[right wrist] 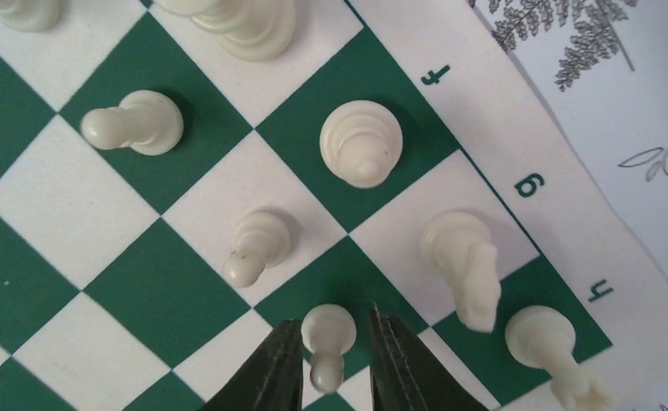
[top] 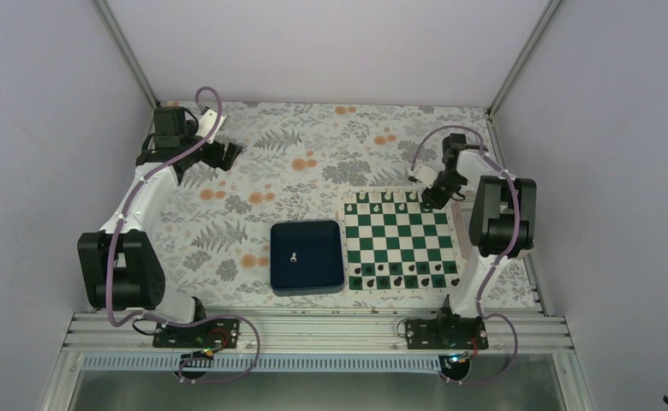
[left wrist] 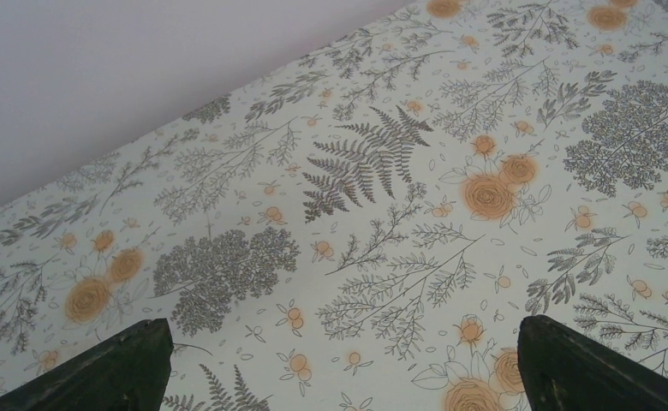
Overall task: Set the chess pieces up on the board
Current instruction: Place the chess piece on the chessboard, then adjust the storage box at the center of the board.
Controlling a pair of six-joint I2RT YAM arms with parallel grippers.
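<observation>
Right gripper (right wrist: 335,330) stands with its two dark, ridged fingers (right wrist: 275,368) close on either side of a small cream pawn (right wrist: 329,338), which sits upright on the board (right wrist: 142,291) within a green square. Whether the fingers actually press the pawn cannot be told. Other chess pieces (top: 388,197) stand around it in smooth, glossy pale plastic. A second pawn (right wrist: 258,247) is one square away, and a third pawn (right wrist: 134,122) lies further off. A rounded, ringed piece (right wrist: 361,141) stands on a green square beside the letter f. A knight (right wrist: 463,261) with a carved head is on the white square by g, and a notched rook (right wrist: 553,351) is in the corner by h. The board is flat and matt, with green and white checks and a cream border bearing green letters. From above, it lies at the right of the table, the white pieces along its far edge and small black pieces (top: 395,276) along its near edge. One more pale piece (top: 293,256) sits alone in a dark blue square tray (top: 313,227) just left of the board. Left gripper (left wrist: 339,368) hangs spread wide and holding nothing, well apart, over a tablecloth (left wrist: 382,171) printed with grey ferns and orange flowers.
</observation>
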